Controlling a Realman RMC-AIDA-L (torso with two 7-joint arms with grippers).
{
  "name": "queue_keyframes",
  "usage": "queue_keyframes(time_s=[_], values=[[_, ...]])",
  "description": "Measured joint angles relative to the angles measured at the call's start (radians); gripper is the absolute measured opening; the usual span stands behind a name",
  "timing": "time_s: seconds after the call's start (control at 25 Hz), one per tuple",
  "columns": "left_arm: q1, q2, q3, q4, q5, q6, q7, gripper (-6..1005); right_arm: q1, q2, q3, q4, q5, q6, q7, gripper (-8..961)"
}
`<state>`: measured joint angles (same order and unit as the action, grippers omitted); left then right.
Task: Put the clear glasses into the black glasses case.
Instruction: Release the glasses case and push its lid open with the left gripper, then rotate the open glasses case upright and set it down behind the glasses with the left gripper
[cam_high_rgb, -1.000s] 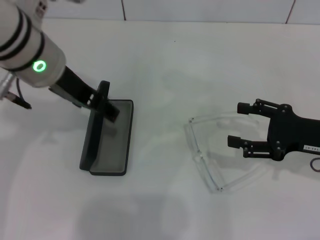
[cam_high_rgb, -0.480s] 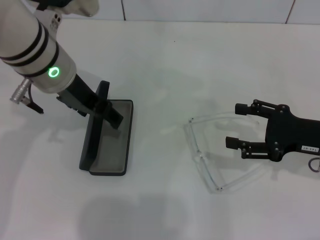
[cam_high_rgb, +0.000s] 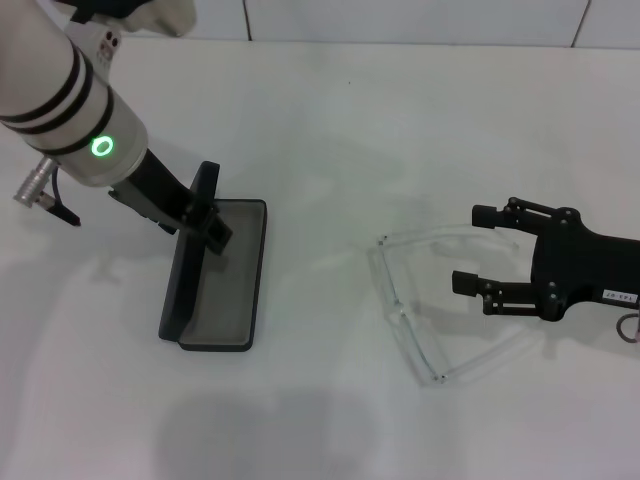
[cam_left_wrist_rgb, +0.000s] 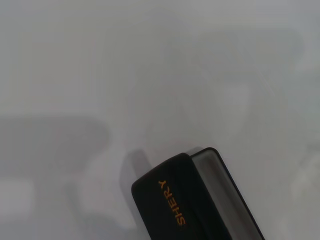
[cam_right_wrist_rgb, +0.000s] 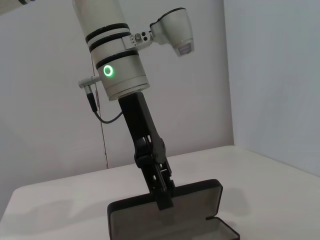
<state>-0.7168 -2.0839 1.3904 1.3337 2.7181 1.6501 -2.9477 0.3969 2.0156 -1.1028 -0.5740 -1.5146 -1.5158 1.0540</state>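
Note:
The black glasses case (cam_high_rgb: 225, 280) lies open left of centre, grey lining up, its lid standing upright. My left gripper (cam_high_rgb: 207, 215) reaches down from the upper left and is open around the lid's top edge. The left wrist view shows the lid (cam_left_wrist_rgb: 175, 205) with orange lettering. In the right wrist view the case (cam_right_wrist_rgb: 170, 217) and the left gripper (cam_right_wrist_rgb: 160, 186) on the lid appear. The clear glasses (cam_high_rgb: 410, 320) lie unfolded on the table at right. My right gripper (cam_high_rgb: 477, 248) is open above the glasses, not touching them.
The white table (cam_high_rgb: 330, 120) carries nothing else. A tiled wall edge (cam_high_rgb: 400, 20) runs along the far side. The left arm's thick white forearm (cam_high_rgb: 70, 110) hangs over the table's left part.
The left arm came down a little over the upright lid. The right gripper and the glasses have barely moved.

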Motion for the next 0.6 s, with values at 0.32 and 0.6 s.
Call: queue_keyframes(time_s=[0.32, 0.6], values=[[0.001, 0.0, 0.004, -0.002, 0.0, -0.006, 0.02, 565, 0.002, 0.0, 0.0, 0.002, 0.0, 0.011, -0.002, 855], [0.005, -0.001, 0.002, -0.001, 0.008, -0.016, 0.045, 323, 0.0, 0.0, 0.0, 0.002, 0.001, 0.012, -0.002, 854]])
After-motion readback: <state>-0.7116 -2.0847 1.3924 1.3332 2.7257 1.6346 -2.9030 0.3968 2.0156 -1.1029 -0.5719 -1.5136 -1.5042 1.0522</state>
